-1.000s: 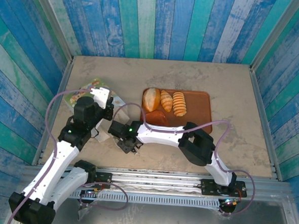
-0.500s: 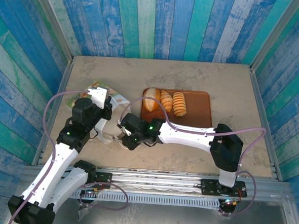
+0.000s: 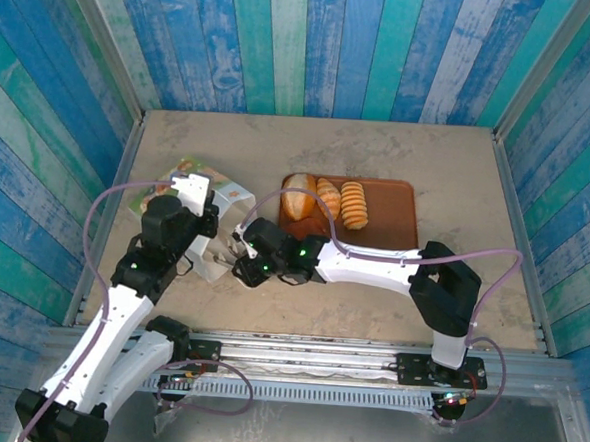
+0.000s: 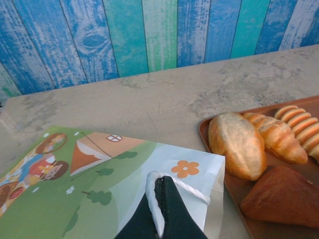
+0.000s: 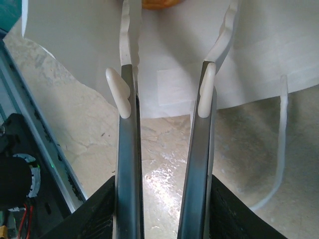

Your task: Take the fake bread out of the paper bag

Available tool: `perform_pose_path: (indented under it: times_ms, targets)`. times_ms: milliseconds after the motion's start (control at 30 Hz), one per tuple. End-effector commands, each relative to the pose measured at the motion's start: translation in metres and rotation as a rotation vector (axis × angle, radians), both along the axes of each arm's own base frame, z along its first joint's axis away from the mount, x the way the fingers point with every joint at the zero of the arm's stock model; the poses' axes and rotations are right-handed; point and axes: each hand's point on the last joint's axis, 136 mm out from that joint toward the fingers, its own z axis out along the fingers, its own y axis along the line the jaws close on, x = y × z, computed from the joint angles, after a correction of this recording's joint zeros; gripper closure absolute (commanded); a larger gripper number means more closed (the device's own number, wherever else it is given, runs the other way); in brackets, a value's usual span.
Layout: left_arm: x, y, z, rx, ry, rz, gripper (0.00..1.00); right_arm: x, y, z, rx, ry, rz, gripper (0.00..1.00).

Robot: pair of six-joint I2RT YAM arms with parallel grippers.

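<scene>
The paper bag point(image 3: 222, 191) lies on its side left of the tray, printed face up point(image 4: 94, 184). My left gripper point(image 4: 162, 185) is shut on its white cord handle point(image 4: 152, 199) and appears from above at the bag's top edge point(image 3: 204, 197). My right gripper point(image 3: 234, 260) points left at the bag's mouth, open, with its fingertips point(image 5: 130, 30) inside the white opening point(image 5: 264, 45). An orange piece of fake bread point(image 5: 157, 3) shows just beyond the tips. Three more pieces point(image 3: 326, 199) lie on the brown tray point(image 3: 395, 222); the left wrist view adds a dark triangular one point(image 4: 284, 196).
The second cord handle point(image 5: 283, 124) trails on the table beside my right fingers. The right arm's forearm point(image 3: 362, 265) stretches across the near edge of the tray. Blue plank walls point(image 3: 316, 42) enclose the table, with a metal rail point(image 3: 317, 355) at the front.
My right gripper has risen and tilted at the bag's mouth, its jaws narrowing a little. The left gripper keeps its hold.
</scene>
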Motion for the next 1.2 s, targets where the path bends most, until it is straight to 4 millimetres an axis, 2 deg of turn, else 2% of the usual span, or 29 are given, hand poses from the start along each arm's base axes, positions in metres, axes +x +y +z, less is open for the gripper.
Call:
perform_pose_path:
  times_ms: [0, 167, 300, 367, 467, 633, 900, 1167]
  targets:
    - [-0.008, 0.017, 0.004, 0.051, -0.043, 0.068, 1.00, 0.006, 0.014, 0.014, 0.103, -0.007, -0.032, 0.56]
    - [-0.015, 0.030, 0.006, 0.071, -0.085, 0.121, 1.00, 0.010, 0.031, 0.008, 0.164, 0.013, -0.063, 0.57]
    - [-0.016, 0.031, 0.005, 0.088, -0.100, 0.123, 1.00, 0.009, 0.053, 0.005, 0.197, 0.005, -0.038, 0.57]
    - [-0.016, 0.028, 0.007, 0.093, -0.103, 0.107, 1.00, 0.015, 0.059, -0.003, 0.176, -0.011, -0.061, 0.57]
    - [-0.016, 0.028, 0.009, 0.088, -0.109, 0.103, 1.00, 0.020, 0.068, -0.003, 0.207, -0.029, -0.064, 0.58]
    - [-0.017, 0.030, 0.009, 0.078, -0.121, 0.112, 1.00, 0.009, 0.089, -0.002, 0.251, -0.021, 0.044, 0.60]
    - [-0.016, 0.032, 0.012, 0.085, -0.120, 0.127, 1.00, -0.004, 0.095, 0.001, 0.291, -0.001, 0.147, 0.57]
    - [-0.017, 0.030, 0.015, 0.084, -0.119, 0.112, 1.00, 0.006, 0.100, -0.017, 0.209, -0.021, 0.144, 0.53]
